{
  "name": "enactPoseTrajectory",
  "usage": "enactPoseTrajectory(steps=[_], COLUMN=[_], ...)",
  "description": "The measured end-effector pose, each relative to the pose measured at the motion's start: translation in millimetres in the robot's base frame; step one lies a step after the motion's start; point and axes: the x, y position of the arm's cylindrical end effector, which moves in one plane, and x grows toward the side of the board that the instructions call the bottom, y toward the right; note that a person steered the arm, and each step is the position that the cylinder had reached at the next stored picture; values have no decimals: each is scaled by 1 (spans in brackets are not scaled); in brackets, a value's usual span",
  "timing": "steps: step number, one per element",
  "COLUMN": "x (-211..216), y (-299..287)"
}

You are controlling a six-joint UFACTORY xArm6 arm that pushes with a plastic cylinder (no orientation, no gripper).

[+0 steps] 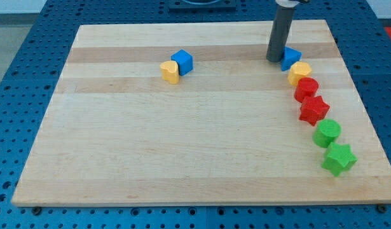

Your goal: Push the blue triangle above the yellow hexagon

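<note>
Here, my tip (274,60) was pressed against the left side of the blue triangle (291,58), toward the view's upper right; the yellow hexagon (299,72) was found directly below, touching it. No gripper was fitted.

1. My tip (274,60) sits upper right of the frame, touching the blue triangle (291,58) from its left.
2. Just below the triangle, the yellow hexagon (299,72) touches it.
3. Downward along the right edge of the board (182,159) run the red cylinder (306,88), red star (314,109), green cylinder (327,133), and green star (339,158).
4. Upper centre-left, the blue cube (182,61) touches the yellow block (170,72), which is below-left of it.
</note>
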Motion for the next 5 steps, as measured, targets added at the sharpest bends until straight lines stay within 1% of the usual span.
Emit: enactPoseTrajectory(steps=[5], x=[-3], y=[12])
